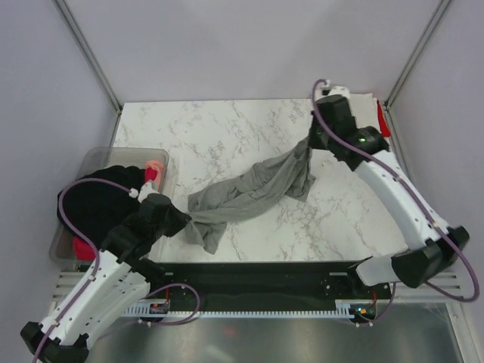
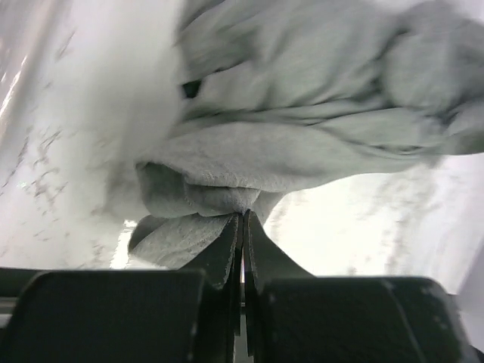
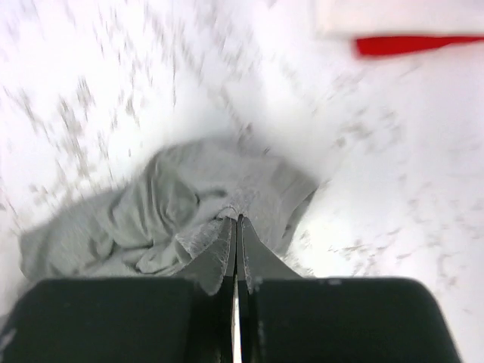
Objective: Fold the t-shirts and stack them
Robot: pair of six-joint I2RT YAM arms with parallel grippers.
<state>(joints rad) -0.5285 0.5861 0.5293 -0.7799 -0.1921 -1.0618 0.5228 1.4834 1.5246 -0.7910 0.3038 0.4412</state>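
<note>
A heather grey t-shirt [image 1: 253, 189] hangs bunched and stretched in a band between both grippers, over the marble table [image 1: 227, 128]. My left gripper [image 1: 187, 220] is shut on its near-left end; in the left wrist view the jaws [image 2: 243, 217] pinch a fold of the grey t-shirt [image 2: 302, 113]. My right gripper [image 1: 308, 144] is shut on the far-right end, and the right wrist view shows its closed tips [image 3: 237, 219] biting the grey t-shirt [image 3: 151, 219]. At the table's back right lie a red t-shirt [image 1: 383, 121] and a white one [image 3: 393, 15].
A clear plastic tub [image 1: 98, 157] stands on the table's left end. It holds a black t-shirt [image 1: 91, 208], a pink one [image 1: 155, 168] and a red one [image 1: 83, 248]. Frame posts rise at both back corners.
</note>
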